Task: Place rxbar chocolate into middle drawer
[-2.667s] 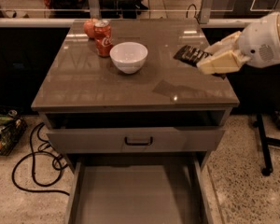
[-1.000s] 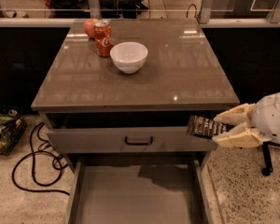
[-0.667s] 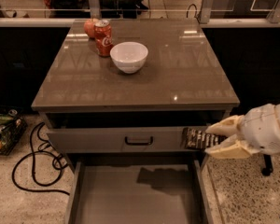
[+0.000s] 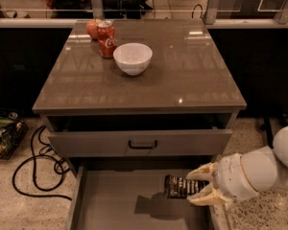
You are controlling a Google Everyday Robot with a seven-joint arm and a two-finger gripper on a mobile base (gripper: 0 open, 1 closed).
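The rxbar chocolate (image 4: 179, 187), a flat dark bar with pale lettering, is held tilted just above the right part of the middle drawer's grey floor (image 4: 120, 205). My gripper (image 4: 198, 188) comes in from the right over the drawer's right wall and is shut on the bar's right end, with one pale finger (image 4: 201, 173) above it and one below. The bar's shadow lies on the floor to its lower left. The drawer is pulled wide open below the cabinet top.
The drawer front with a black handle (image 4: 142, 144) sits just above the open drawer. On the cabinet top stand a white bowl (image 4: 133, 58), a red soda can (image 4: 106, 39) and an apple (image 4: 92, 28). Cables (image 4: 36, 169) lie on the floor at left.
My gripper has carried the bar from the cabinet top's right edge down past the upper drawer front and lower over the open middle drawer.
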